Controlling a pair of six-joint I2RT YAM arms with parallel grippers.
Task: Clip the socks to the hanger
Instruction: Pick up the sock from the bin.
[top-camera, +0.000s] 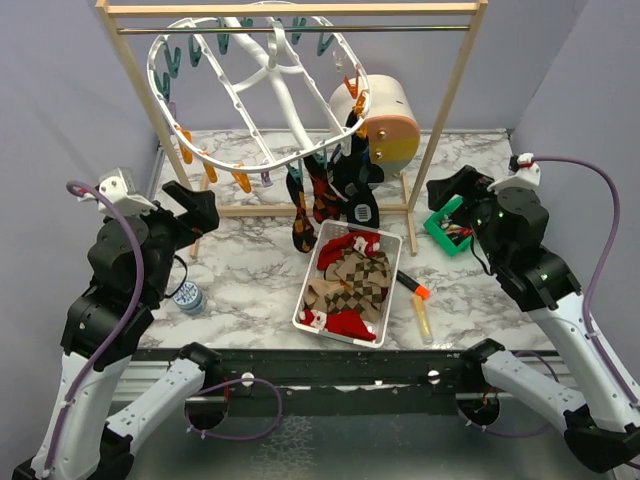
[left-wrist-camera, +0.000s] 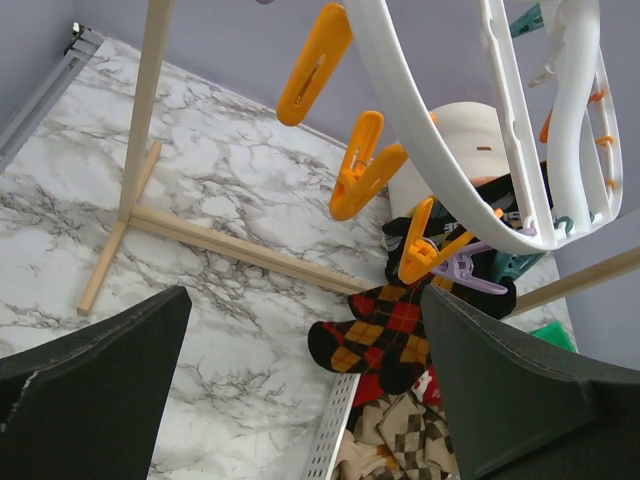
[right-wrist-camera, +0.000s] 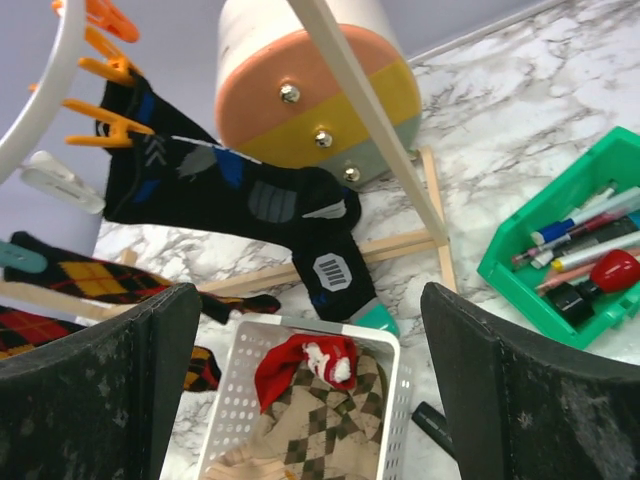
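We see both arms poised above the near half of the marble table (top-camera: 250, 262), the left gripper (top-camera: 198, 212) toward the left edge and the right gripper (top-camera: 443, 200) toward the right edge. Each has its jaws spread wide and holds nothing. Between them, close to the near edge at mid-table, a white basket (top-camera: 309, 272) holds a heap of socks (top-camera: 355, 280), tan argyle with red ones at both ends. A small round tin (top-camera: 187, 297) sits near the left edge. An orange marker (top-camera: 412, 285) and a yellow tube (top-camera: 424, 320) lie just right of the basket, and a green bin (top-camera: 437, 230) of pens sits near the right edge. Farther back, the white hanger (top-camera: 268, 72) hangs tilted from a wooden rack (top-camera: 448, 100), its low rim over mid-table. Clipped to that rim, two red-and-black argyle socks (top-camera: 318, 200) and a black sock (top-camera: 357, 185) dangle just beyond the basket. A pastel cylinder (top-camera: 385, 125) stands behind them, toward the far edge.
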